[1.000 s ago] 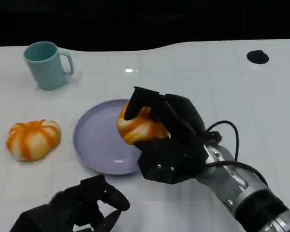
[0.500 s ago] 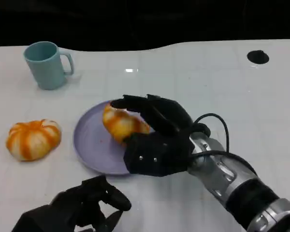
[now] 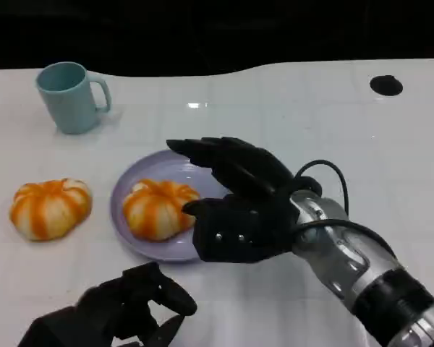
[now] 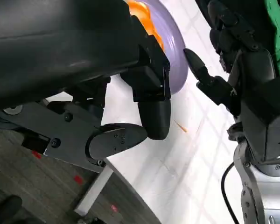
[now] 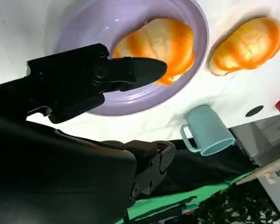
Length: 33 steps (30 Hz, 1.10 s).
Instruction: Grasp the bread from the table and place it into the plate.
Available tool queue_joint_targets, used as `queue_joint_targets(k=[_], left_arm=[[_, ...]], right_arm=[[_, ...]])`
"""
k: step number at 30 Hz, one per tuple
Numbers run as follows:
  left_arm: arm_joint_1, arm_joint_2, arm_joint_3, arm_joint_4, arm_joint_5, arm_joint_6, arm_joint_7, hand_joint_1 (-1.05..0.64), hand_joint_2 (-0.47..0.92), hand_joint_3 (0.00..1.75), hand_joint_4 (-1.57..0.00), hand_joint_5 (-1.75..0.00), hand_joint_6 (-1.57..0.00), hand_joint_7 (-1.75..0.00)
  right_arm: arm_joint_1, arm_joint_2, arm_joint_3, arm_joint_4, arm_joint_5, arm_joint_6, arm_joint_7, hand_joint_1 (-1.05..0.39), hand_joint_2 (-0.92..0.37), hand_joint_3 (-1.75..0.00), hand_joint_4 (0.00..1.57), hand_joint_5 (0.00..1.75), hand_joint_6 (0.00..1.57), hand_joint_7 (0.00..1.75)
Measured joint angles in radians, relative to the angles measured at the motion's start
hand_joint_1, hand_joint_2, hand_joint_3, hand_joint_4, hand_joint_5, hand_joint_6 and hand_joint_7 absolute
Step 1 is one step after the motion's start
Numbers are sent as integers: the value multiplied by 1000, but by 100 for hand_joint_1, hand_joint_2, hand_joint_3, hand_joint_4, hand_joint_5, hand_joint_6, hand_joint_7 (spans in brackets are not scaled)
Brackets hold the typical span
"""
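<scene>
Orange-striped round bread roll [image 3: 159, 209] lies in the lilac round plate [image 3: 134, 189]; right hand [image 3: 235, 206] spread wide beside it, holding nothing. Right wrist view reveals a gap between fingers [image 5: 140, 70] and roll.

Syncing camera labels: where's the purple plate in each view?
Head view: plate at centre-left, one bread lying on it, the right hand over its right side.
Left wrist view: a purple arc of the plate at the top, past the left hand.
Right wrist view: plate across the upper half, the bread inside it.
Shared landmark: the orange-striped bread on the plate.
</scene>
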Motion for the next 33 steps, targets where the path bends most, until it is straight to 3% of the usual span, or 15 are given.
queue_joint_targets(k=[12,21,29,33], left_arm=[[-7,0,-7,2,13,-3,0,-25,81,63,-65,-175,-63,-129],[-14,1,-9,14,13,-9,0,-25,80,65,-66,-175,-63,-129],[-16,3,-12,15,16,-9,0,-24,81,64,-63,-175,-62,-128],[-16,3,-11,15,16,-9,0,-24,81,64,-65,-175,-63,-128]], right_arm=[[194,-148,-32,-307,56,-48,76,-65,-92,-25,0,50,26,3],[363,-260,-116,-519,165,-138,140,-56,-92,-23,3,76,34,7],[499,-348,-204,-632,238,-210,177,-39,-92,-15,35,90,52,16],[558,-365,-252,-654,254,-254,166,-26,-90,-13,57,101,71,26]])
